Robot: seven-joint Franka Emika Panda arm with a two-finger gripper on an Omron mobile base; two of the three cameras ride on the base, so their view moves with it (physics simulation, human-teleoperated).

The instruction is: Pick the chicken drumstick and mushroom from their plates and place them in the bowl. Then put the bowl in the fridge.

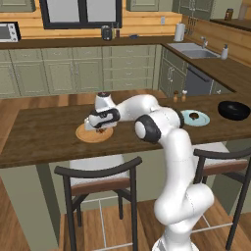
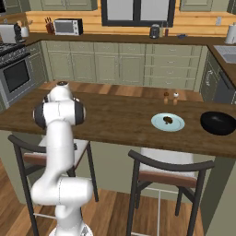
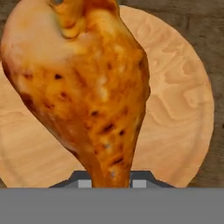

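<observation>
- Left base view: the gripper [image 1: 99, 129] sits low over the tan plate [image 1: 84, 135].
- Hand view: the drumstick [image 3: 83, 87] fills the tan plate, narrow end at 6 o'clock pinched between the fingertips [image 3: 139, 183].
- Right base view: pale blue plate [image 2: 156, 122] bearing the mushroom [image 2: 168, 120]; black bowl [image 2: 219, 123] at its 3 o'clock.

Bare counter [image 1: 49, 132] around wood plate [image 1: 83, 135]; shakers [image 1: 179, 95] stand beyond blue plate [image 1: 201, 119].

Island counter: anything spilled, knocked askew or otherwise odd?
Nothing stands out. The chicken drumstick is over the wooden plate at the gripper. The mushroom sits on the pale blue plate, and the black bowl stands upright beside it. No spills show on the counter.
</observation>
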